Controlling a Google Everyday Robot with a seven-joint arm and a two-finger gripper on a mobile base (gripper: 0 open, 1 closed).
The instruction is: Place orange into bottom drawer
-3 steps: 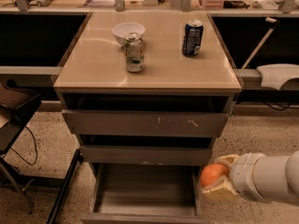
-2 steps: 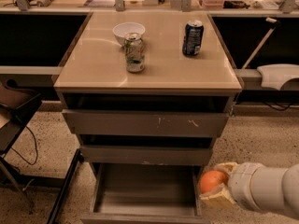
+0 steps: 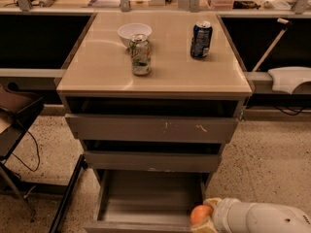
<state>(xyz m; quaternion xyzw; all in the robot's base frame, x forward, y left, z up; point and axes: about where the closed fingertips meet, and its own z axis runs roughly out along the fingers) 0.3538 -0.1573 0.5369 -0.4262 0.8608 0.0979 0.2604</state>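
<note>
The orange (image 3: 200, 214) is a round bright-orange fruit held in my gripper (image 3: 206, 216) at the bottom right of the camera view. The gripper is shut on it, at the end of my white arm (image 3: 262, 219). The orange hangs at the front right corner of the bottom drawer (image 3: 148, 197), which is pulled out and shows a plain grey floor with nothing on it. The orange is just above the drawer's front edge.
Two closed grey drawer fronts (image 3: 153, 128) sit above the open drawer. On the beige cabinet top (image 3: 97, 72) stand a white bowl (image 3: 134, 32), a green can (image 3: 140, 54) and a blue can (image 3: 200, 39). A dark chair (image 3: 14, 115) stands at left.
My gripper with the orange has moved down and a little left, from beside the drawer's right side toward its front right corner.
</note>
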